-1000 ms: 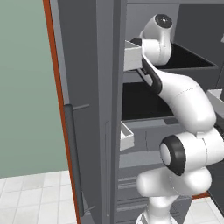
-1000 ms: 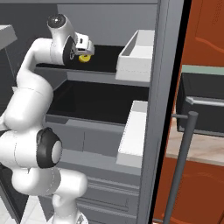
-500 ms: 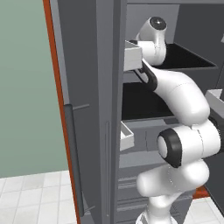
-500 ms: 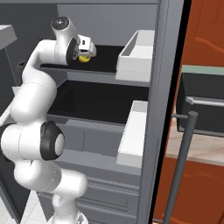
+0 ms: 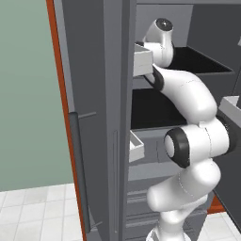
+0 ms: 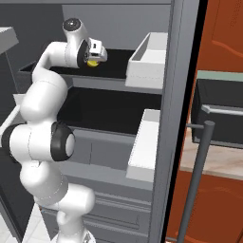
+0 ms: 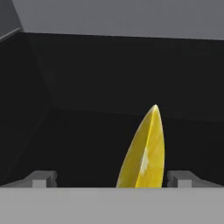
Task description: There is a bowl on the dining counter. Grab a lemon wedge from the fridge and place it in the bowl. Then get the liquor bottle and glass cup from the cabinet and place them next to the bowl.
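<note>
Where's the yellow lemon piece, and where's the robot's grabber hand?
lemon wedge (image 7: 144, 153): hand view, on its yellow peel.
gripper (image 7: 111, 178): hand view, midway between its two fingertips, jaws open.

Glossy, mottled lemon wedge (image 7: 144, 153); matt dark fridge shelf (image 7: 87, 140).

Yellow lemon wedge (image 7: 144, 153), upright pointed sliver, on dark fridge shelf (image 7: 87, 135)

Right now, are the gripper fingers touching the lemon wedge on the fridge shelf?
Apart. In the hand view the lemon wedge stands between the two fingertips, with dark shelf showing on either side of it. The gripper is open around it.
</note>
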